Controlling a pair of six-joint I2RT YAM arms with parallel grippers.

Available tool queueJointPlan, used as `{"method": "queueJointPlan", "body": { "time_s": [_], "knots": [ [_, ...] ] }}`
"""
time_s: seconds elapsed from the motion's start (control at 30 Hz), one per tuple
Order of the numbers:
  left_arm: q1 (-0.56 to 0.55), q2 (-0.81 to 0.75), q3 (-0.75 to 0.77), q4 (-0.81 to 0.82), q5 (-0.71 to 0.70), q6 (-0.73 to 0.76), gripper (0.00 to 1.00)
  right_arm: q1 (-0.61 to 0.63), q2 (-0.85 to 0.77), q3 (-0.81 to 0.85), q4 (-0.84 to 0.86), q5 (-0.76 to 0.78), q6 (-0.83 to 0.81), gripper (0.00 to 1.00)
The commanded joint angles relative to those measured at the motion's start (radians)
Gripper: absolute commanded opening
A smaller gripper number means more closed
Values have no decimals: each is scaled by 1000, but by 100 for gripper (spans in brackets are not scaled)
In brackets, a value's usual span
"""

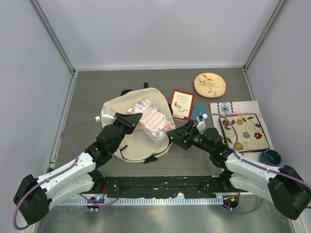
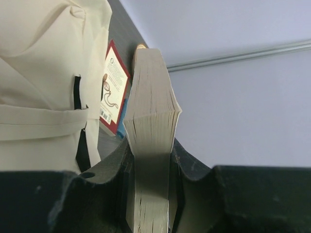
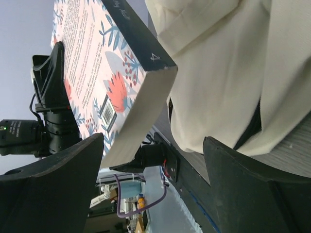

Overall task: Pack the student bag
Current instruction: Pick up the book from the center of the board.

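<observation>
Matt cloth student bag (image 1: pixel 132 145); seemingly glossy paper cover on book (image 1: pixel 151 119)

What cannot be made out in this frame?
- Top view: opening of the cream fabric backpack, covered by the floral-covered paperback and the left claw.
- Top view: small blue flat item by the right claw, too small to identify.
- Right wrist view: the paperback's spine title, cut off by the top edge.

We log a grey tabletop (image 1: pixel 97 92) | far right, a round tan embroidered disc (image 1: pixel 210 85) lies flat | near it we see a red book (image 1: pixel 182 104), a small blue item (image 1: pixel 198 112) at its right edge | a flower-patterned mat (image 1: pixel 244 132) lies on a white sheet (image 1: pixel 243 107) | a dark blue bowl (image 1: pixel 270 156) sits just beside the mat's near corner
</observation>
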Motion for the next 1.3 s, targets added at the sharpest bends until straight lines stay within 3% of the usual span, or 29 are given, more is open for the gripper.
{"method": "queueJointPlan", "body": {
  "time_s": [0.0, 0.27, 0.63, 0.9, 1.07, 1.1, 1.17, 1.2, 1.27],
  "knots": [
    [0, 9, 27, 244, 19, -58, 0, 10, 50, 82, 205, 41, 12, 89],
    [1, 93, 1, 403, 19, -100, 0, 22, 153, 110, 357, 14, 103, 89],
    [1, 182, -17, 526, 71, -173, 0, 44, 191, 148, 377, 70, 75, 84],
    [1, 173, -48, 529, 74, -193, 0, 42, 231, 164, 437, 96, 76, 50],
    [0, 138, -69, 485, 39, -195, 0, 44, 211, 167, 431, 102, 66, 19],
    [1, 130, -71, 479, 39, -189, 2, 42, 203, 165, 423, 110, 61, 15],
    [0, 104, -56, 424, 63, -135, 19, 40, 159, 164, 367, 123, 37, 4],
    [1, 91, -42, 384, 77, -105, 44, 42, 135, 164, 333, 151, 20, 2],
    [0, 48, 41, 177, 109, 12, 63, 42, 81, 165, 200, 185, -31, 1]
  ]
}}
